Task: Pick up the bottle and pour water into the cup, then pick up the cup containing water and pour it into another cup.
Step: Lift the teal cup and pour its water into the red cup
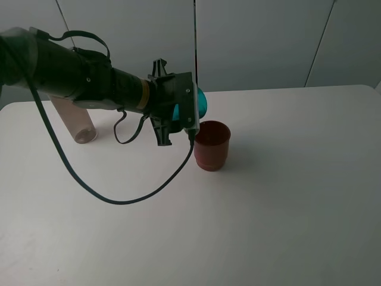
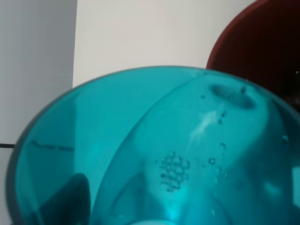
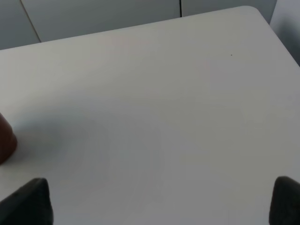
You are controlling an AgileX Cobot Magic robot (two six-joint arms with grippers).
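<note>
My left gripper (image 1: 186, 113) is shut on the teal cup (image 1: 202, 102) and holds it tipped on its side just above and behind the dark red cup (image 1: 211, 145). In the left wrist view the teal cup (image 2: 154, 150) fills the frame, with bubbles and water inside it, and the red cup's rim (image 2: 262, 51) lies beyond its mouth. The smoky bottle (image 1: 78, 122) stands at the far left, partly hidden by the left arm. My right gripper (image 3: 159, 201) is open and empty over bare table, with the red cup's edge (image 3: 5, 138) off to one side.
The white table (image 1: 286, 196) runs wide to the right and front. A black cable (image 1: 113, 199) hangs from the left arm and loops low over the table to the left of the red cup. A grey wall stands behind the table.
</note>
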